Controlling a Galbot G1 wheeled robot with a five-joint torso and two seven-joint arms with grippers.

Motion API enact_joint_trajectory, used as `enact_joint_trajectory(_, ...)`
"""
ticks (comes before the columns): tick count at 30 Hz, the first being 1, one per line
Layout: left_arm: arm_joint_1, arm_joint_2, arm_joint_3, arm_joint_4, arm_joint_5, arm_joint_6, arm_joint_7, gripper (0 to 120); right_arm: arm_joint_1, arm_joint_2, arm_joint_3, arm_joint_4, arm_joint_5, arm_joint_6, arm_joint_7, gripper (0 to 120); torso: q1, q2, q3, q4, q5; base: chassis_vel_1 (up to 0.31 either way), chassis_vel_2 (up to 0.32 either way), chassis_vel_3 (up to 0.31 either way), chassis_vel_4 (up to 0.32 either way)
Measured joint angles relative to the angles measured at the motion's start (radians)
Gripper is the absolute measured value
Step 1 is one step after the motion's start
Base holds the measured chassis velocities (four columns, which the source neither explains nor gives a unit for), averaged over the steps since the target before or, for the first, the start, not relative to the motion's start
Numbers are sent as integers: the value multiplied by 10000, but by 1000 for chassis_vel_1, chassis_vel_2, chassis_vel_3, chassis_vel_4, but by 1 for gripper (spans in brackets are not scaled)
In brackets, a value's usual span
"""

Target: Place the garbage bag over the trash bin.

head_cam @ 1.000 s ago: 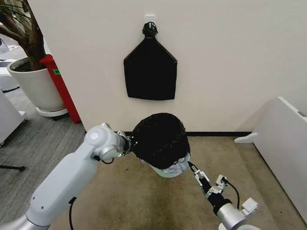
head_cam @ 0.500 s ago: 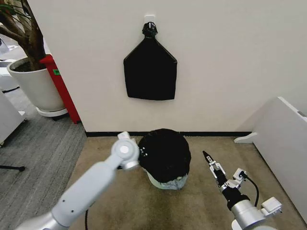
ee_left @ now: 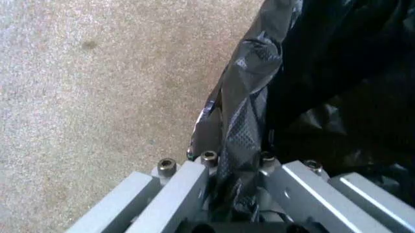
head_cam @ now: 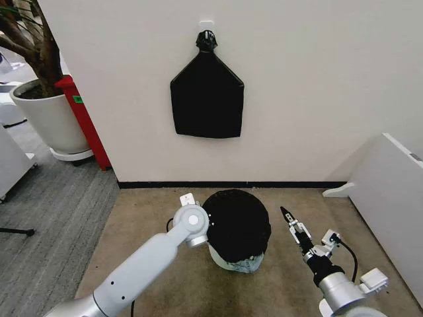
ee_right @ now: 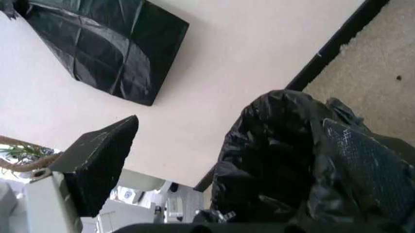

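The garbage bag (head_cam: 236, 223) sits draped over the trash bin (head_cam: 236, 262) on the carpeted floor (head_cam: 152, 218), close to the wall, below the flat black bundle (head_cam: 207, 100) that hangs there. The bag covers the bin's top and most of its side; a strip of the bin's pale body shows near the base.

The left gripper (ee_left: 236, 191) is at the bag's left side, its jaws clamped on a gathered fold of the black plastic, as the left wrist view shows. In the head view the left arm reaches in from the lower left with its wrist joint just beside the bin. The right gripper (head_cam: 288, 218) hovers to the right of the bin, apart from it, fingers pointing up and toward the wall. In the right wrist view its jaws stand apart with nothing between them (one dark pad (ee_right: 104, 160) shows clear of the bag).

To do this step well, I judge the left arm should draw the held fold down and outward evenly, so the film seats under the rolled rim without tearing or tugging the light bin sideways. The plastic is thin and slippery, so a slow pull is safer. The far side likely needs the same snugging, and the free right gripper is well placed to do it.
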State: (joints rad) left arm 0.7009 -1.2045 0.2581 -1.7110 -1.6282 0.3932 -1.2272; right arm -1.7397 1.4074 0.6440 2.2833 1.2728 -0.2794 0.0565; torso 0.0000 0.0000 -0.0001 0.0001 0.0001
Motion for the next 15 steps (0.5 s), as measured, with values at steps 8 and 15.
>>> enact_joint_trajectory(8,199,11,-59,-85,219,280,-16,5,311,5,-297,3,-209,92,271,100,0,0,0,-1,-2,0,0,0,0)
enact_joint_trajectory(15,356,163,-57,-475,530,295,41,26,287,81,-435,20,-484,93,281,100,0,-1,3,-2,-3,0,0,0,0)
